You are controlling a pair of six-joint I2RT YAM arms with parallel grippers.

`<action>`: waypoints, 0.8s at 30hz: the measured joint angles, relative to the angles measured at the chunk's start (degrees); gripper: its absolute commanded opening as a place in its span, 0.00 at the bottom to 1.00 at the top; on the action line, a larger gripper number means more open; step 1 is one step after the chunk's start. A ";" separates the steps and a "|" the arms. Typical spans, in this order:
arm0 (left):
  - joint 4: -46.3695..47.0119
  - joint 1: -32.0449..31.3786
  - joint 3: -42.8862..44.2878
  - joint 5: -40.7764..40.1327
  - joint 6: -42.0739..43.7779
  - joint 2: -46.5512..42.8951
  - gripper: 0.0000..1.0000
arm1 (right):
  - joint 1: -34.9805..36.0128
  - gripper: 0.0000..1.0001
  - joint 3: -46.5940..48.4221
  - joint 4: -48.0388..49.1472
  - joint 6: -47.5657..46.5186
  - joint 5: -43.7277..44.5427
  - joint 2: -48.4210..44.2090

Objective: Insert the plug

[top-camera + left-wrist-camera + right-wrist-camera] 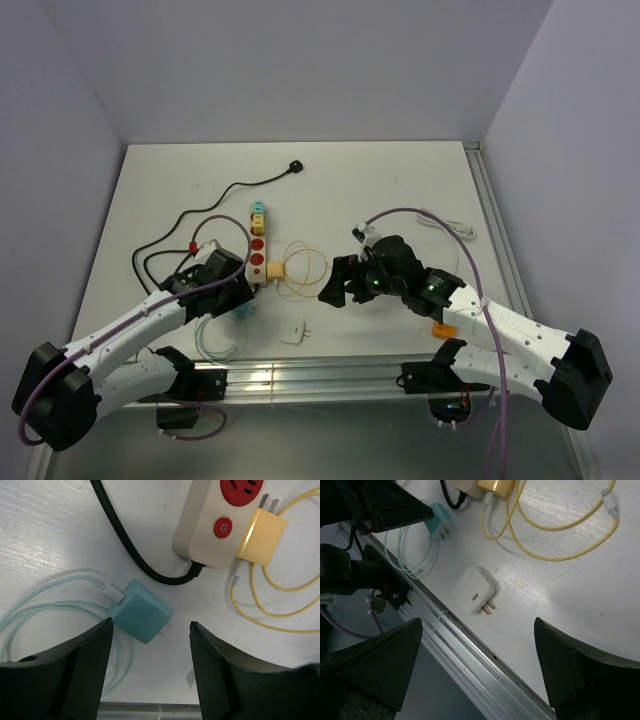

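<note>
Left wrist view: boxy teal plug (141, 611), two bare prongs, between parted fingers of left gripper (150, 630).

White bench (400, 180), faintly grained top, metal rail (310, 378) along its near edge. Plain pale grey-lilac walls (300, 60) close it in on three sides. Soft, even light. Below the rail, possibly grey floor (330, 440); unclear.

Place: a robot lab, set up as a test cell.
Walls: plain grey panels (300, 70) on three sides.
Table: white top (400, 180) with an aluminium rail (300, 378) along the near edge.
Rig: left arm (140, 322) and right arm (500, 325) mounted at the rail, trailing purple cables (497, 420).
Props: power strip (259, 246) and charger (476, 589) lying loose.
</note>
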 measured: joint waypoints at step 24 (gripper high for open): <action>6.05 -1.95 -0.79 -1.92 3.32 7.93 0.67 | 0.00 0.99 -0.81 0.37 -0.04 -0.44 0.00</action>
